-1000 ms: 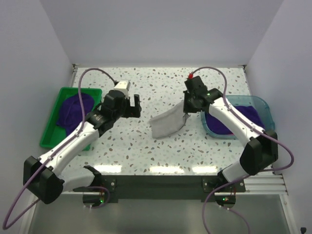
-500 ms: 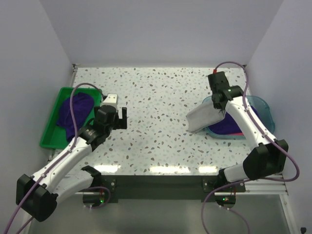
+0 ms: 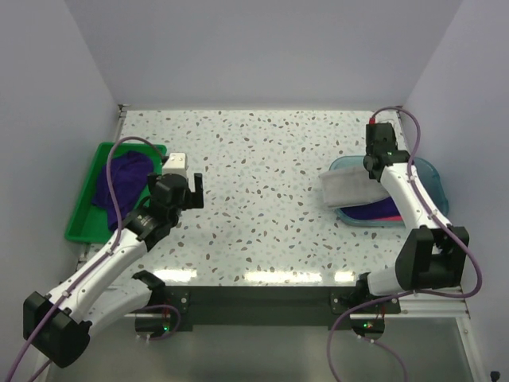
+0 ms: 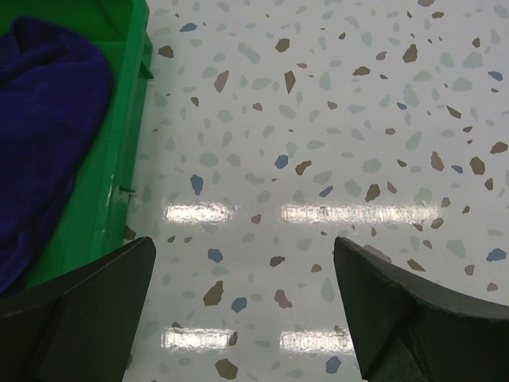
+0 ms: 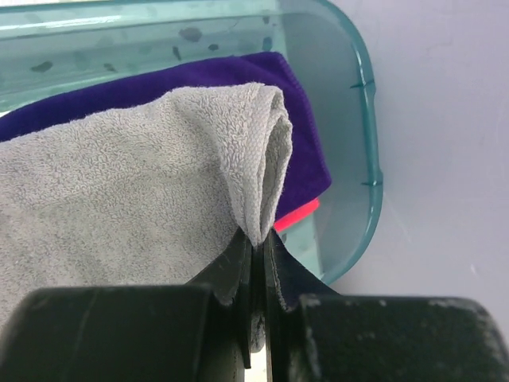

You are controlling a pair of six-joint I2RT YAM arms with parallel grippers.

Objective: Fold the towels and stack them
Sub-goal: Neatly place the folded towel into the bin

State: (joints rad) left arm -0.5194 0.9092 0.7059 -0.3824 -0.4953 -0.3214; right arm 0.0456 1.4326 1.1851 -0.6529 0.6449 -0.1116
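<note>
**Grey towel pinched over the teal tray, left claw wide above bare table**

The white tabletop with grey and brown speckles (image 3: pixel 262 199) fills the top view. At its 9 o'clock edge sits the rectangular green plastic bin (image 3: pixel 79 219). At 3 o'clock sits the rounded translucent teal plastic tray (image 3: pixel 429 169).

The white left arm (image 3: pixel 111 255) reaches from 7 o'clock towards the bin's right wall. The white right arm (image 3: pixel 409 199) runs from 5 o'clock up over the tray.

A crumpled dark purple cloth towel (image 3: pixel 119 179) lies heaped inside the bin. In the left wrist view it (image 4: pixel 40 119) fills the bin (image 4: pixel 111 159) at 10 o'clock.

The pale grey terry-cloth towel (image 3: pixel 346 189) drapes over the tray's left rim, at 9 o'clock of the tray, partly above the table. It hangs above a flat dark purple cloth towel (image 3: pixel 366 213) inside the tray.

The left gripper (image 3: pixel 185 195) hangs just right of the bin, at its 3 o'clock side. Its jaws stand wide apart and hold nothing, with only speckled tabletop between them (image 4: pixel 246 318).

The right gripper (image 3: pixel 374 167) is at the tray's 12 o'clock edge. Its jaws are squeezed nearly together on a bunched fold of the grey towel (image 5: pixel 135 183), seen up close (image 5: pixel 256 239).

Smallest is a sliver of hot pink cloth towel (image 5: pixel 298 215), which peeks out beneath the purple one (image 5: pixel 159 79) towards the tray wall (image 5: pixel 362 119).
</note>
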